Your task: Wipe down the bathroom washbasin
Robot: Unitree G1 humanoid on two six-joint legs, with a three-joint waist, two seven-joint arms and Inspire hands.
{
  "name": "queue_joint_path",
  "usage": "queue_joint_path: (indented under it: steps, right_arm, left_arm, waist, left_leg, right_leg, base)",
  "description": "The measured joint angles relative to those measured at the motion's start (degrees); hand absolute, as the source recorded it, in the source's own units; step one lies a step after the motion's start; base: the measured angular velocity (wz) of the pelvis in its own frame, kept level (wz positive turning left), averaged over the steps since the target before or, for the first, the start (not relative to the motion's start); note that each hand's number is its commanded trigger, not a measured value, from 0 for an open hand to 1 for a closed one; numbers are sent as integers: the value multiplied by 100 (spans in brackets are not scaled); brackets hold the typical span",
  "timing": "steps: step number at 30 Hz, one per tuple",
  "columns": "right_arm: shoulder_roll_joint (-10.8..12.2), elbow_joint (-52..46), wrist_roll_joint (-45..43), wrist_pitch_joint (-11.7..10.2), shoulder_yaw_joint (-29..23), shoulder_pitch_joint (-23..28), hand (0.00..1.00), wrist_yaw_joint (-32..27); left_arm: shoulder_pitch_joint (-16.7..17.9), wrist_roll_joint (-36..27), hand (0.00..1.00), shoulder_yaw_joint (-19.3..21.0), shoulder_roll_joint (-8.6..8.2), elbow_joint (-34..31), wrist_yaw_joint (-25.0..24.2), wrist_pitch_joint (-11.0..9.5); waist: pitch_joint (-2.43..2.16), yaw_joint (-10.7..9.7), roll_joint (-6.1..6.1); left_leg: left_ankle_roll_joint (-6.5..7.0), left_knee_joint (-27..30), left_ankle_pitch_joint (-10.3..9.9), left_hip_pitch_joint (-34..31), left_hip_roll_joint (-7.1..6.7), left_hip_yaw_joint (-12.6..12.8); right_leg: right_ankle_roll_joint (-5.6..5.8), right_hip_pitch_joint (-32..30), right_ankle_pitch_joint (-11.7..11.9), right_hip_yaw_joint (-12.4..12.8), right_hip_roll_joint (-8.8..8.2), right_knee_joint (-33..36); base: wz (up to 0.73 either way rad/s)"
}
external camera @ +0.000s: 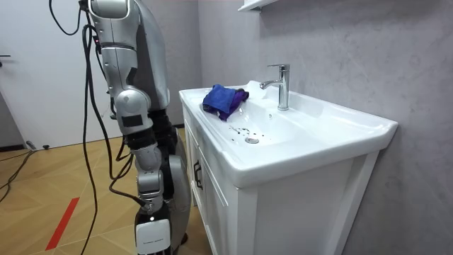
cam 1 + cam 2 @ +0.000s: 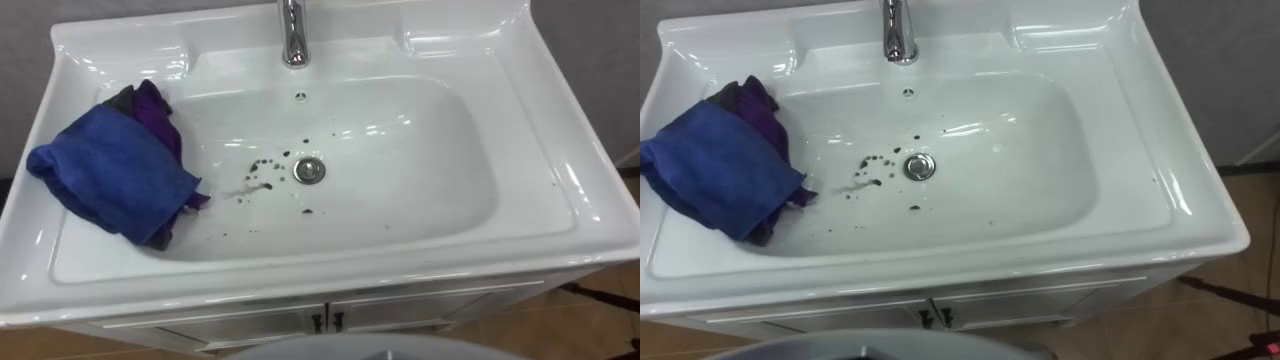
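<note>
Blue cloth (image 2: 110,170) lying bunched at the left of the basin (image 2: 420,190).
It is draping off the rim, long axis slanting toward the drain (image 2: 310,169); right hand (image 1: 153,237) is hanging by the cabinet (image 1: 212,205), grip untellable.

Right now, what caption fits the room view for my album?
Robot stands at a white basin with a blue cloth on its edge and dark specks by the drain.
</note>
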Motion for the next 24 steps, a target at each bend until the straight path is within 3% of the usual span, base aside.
queue_joint_path:
  steps: [24]
  right_arm:
    - [3,-12,21,-59,107,-6,0,-130]
  left_arm:
    - [-16,-255,0,47,11,62,43,-78]
  waist:
    - [10,21,-12]
  left_leg:
    - [-9,46,-10,84,9,-52]
  right_leg:
    - [0,81,0,-52,10,-5]
  base:
    - [0]
